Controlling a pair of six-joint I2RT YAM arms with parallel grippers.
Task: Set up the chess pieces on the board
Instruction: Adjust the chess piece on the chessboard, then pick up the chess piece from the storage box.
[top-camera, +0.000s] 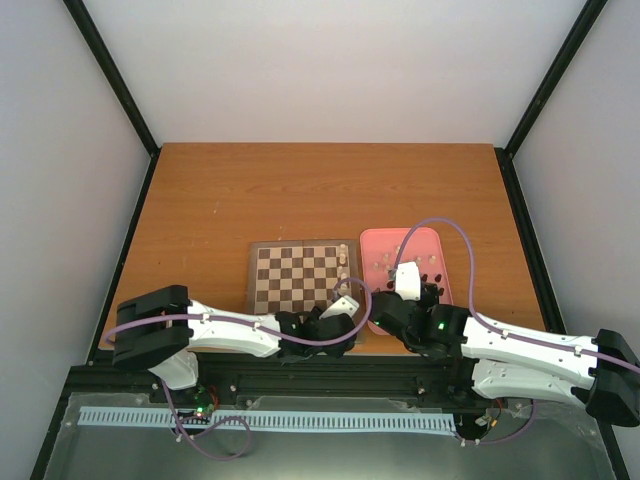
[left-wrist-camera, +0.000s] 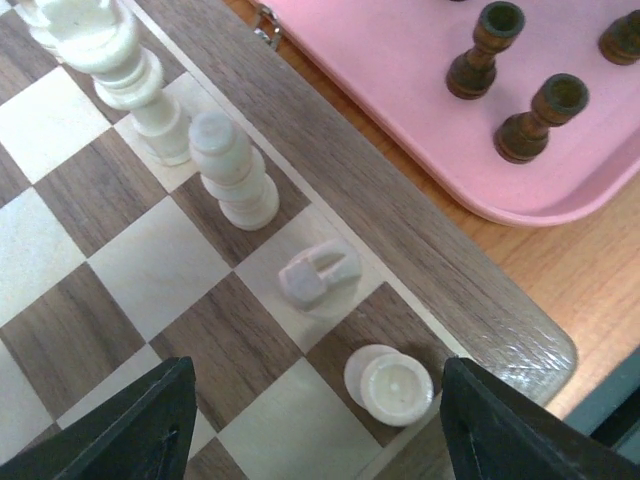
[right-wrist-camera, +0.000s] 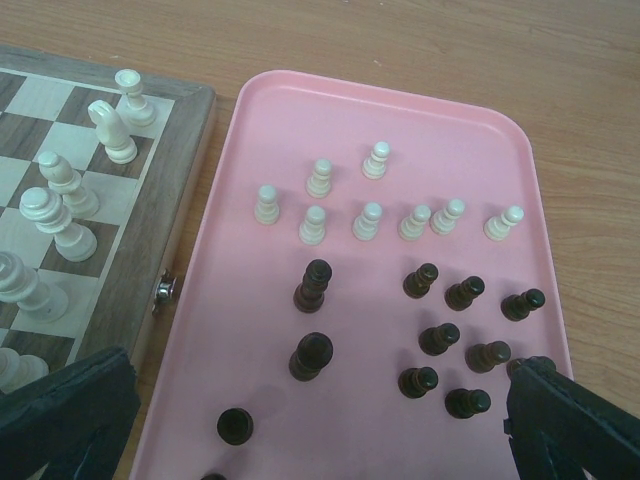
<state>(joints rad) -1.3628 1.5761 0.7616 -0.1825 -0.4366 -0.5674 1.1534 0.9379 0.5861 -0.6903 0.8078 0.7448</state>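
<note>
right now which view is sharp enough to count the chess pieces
Right wrist view: sharp, cream pawns on the pink tray countable. Left wrist view: close, tall cream piece soft at the frame edge. Top external view: pieces on the board are tiny smudges.

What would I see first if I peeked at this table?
The bright pink tray beside the board jumps out first, dotted with little cream pawns and dark pieces. Next comes the row of cream pieces standing along the board's right edge, with the left pincer open near its corner.
</note>
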